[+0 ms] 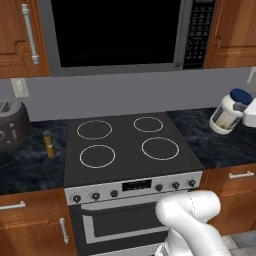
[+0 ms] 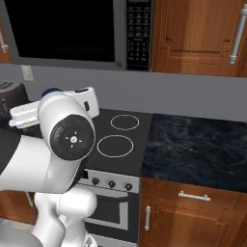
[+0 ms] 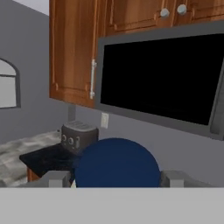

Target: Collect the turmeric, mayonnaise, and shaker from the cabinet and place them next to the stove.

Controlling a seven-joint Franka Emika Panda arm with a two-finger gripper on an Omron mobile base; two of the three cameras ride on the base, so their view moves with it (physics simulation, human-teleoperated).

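The mayonnaise (image 1: pixel 228 113), a squat white jar with a dark blue lid, hangs tilted in the air in front of the stove (image 1: pixel 127 145). My gripper (image 1: pixel 248 113) is shut on it at the right edge of the left base view. In the hand view the blue lid (image 3: pixel 116 164) sits between my fingertips (image 3: pixel 52 179). The turmeric (image 1: pixel 48 144), a slim olive-yellow bottle, stands upright on the dark counter just left of the stove. The shaker is out of view. Wooden wall cabinets (image 1: pixel 15 35) hang with doors shut; I cannot tell which is the task's cabinet.
A black microwave (image 1: pixel 120 35) hangs above the stove. A grey toaster (image 1: pixel 11 124) stands at the far left of the counter. Dark marble counter (image 2: pixel 193 144) runs right of the stove, with base cabinets below.
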